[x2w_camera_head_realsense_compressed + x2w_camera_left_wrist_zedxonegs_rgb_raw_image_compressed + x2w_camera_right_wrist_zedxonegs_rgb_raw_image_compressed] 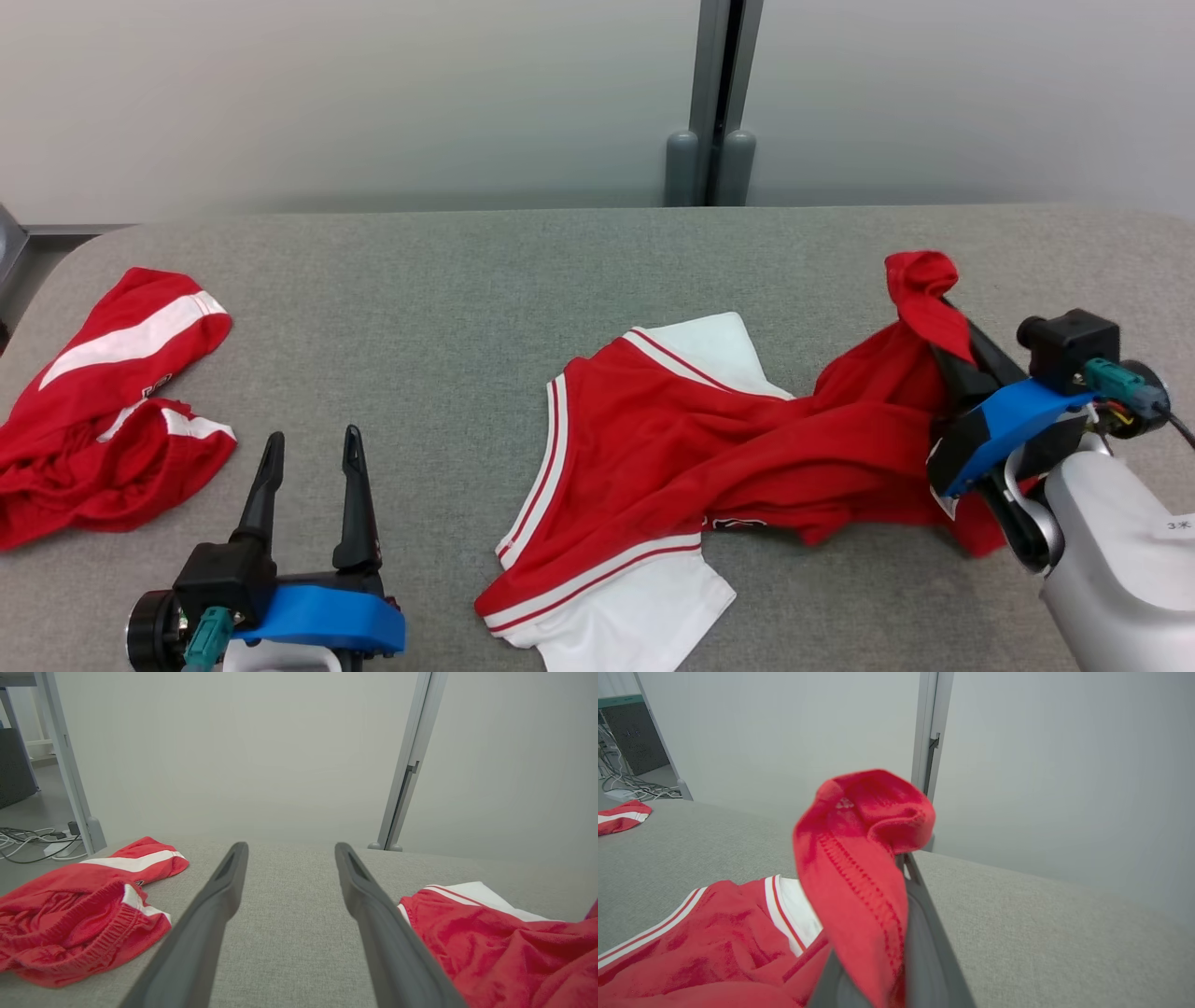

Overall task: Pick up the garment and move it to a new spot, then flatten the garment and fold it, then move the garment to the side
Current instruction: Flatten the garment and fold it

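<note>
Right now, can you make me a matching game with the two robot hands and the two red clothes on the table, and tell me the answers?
Things:
1. left gripper
2. right gripper
3. middle garment
4. garment on the left

States:
A. crumpled near the left end of the table
B. shut on red fabric
C. open, holding nothing
D. one end lifted, the rest lying flat

Pairs: 1-C, 2-B, 3-D, 4-A.

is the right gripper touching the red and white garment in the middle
Touching. The right wrist view shows the right gripper shut on the garment, a red fold pinched between its fingers and draped over the tips.
</note>
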Available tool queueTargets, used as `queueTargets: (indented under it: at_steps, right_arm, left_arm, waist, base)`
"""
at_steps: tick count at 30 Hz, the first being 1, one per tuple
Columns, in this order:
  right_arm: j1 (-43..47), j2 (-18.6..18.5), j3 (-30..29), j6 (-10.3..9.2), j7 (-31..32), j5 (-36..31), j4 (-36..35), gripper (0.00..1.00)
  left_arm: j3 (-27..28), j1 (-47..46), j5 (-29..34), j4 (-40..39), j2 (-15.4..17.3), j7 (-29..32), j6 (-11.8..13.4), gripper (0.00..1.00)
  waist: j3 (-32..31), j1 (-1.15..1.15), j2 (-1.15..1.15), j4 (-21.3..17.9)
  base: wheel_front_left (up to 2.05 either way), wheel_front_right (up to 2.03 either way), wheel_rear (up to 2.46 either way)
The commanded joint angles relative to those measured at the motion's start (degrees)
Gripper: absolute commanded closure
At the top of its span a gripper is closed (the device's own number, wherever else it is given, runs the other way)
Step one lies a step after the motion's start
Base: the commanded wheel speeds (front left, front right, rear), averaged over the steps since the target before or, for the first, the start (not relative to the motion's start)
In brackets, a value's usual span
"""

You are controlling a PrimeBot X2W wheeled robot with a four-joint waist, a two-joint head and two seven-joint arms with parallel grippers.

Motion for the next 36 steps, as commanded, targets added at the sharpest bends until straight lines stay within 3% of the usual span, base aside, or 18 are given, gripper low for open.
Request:
queueTargets:
  at_steps: [1, 8, 9, 10, 13, 20, 28, 36]
  right_arm:
    - [0.8, -0.5, -0.8, 0.01, -0.4, 0.3, -2.3, 1.00]
    - [8.9, 0.2, -7.3, 0.01, 2.1, -2.0, -19.7, 1.00]
    - [8.9, 0.2, -7.3, 0.01, 2.1, -2.0, -19.7, 1.00]
    - [12.0, 1.0, -9.3, 0.01, 3.8, -2.7, -25.1, 1.00]
    - [16.0, 2.2, -11.9, 0.01, 6.9, -3.9, -32.4, 1.00]
    - [20.3, 4.2, -15.0, 0.01, 11.1, -5.3, -40.2, 1.00]
    - [20.5, 5.3, -16.1, 0.01, 12.4, -5.8, -40.4, 1.00]
    - [12.5, 2.7, -15.3, 0.01, 10.8, -4.8, -28.7, 1.00]
  left_arm:
    - [0.1, 0.7, -0.2, -0.2, -0.1, -0.3, 0.4, 0.00]
    - [0.5, 1.7, -0.6, -1.1, -0.1, -0.3, 0.6, 0.00]
    - [0.5, 1.7, -0.6, -1.1, -0.1, -0.3, 0.6, 0.00]
    - [0.6, 1.8, -0.7, -1.2, -0.1, -0.3, 0.6, 0.00]
    - [0.5, 1.8, -0.6, -1.2, -0.1, -0.3, 0.5, 0.00]
    - [0.2, 0.8, -0.3, -1.0, -0.1, -0.3, 0.2, 0.00]
    - [0.0, 0.6, 0.0, -0.8, -0.1, -0.3, 0.0, 0.00]
    - [-0.7, -0.9, 0.0, -0.7, -0.1, -0.3, -0.6, 0.00]
  waist:
    - [-0.4, 0.00, 0.00, -0.5]
    - [-0.6, 0.00, 0.00, -2.1]
    - [-0.6, 0.00, 0.00, -2.1]
    - [-0.6, 0.00, 0.00, -2.5]
    - [-0.6, 0.00, 0.00, -3.0]
    - [-0.3, 0.00, 0.00, -3.4]
    - [-0.1, 0.00, 0.00, -2.8]
    - [1.7, 0.00, 0.00, -1.0]
  base:
    - [0.00, 0.00, 0.00]
    - [0.00, 0.00, 0.00]
    - [0.00, 0.00, 0.00]
    - [0.00, 0.00, 0.00]
    - [0.00, 0.00, 0.00]
    - [0.00, 0.00, 0.00]
    - [0.00, 0.00, 0.00]
    - [0.00, 0.00, 0.00]
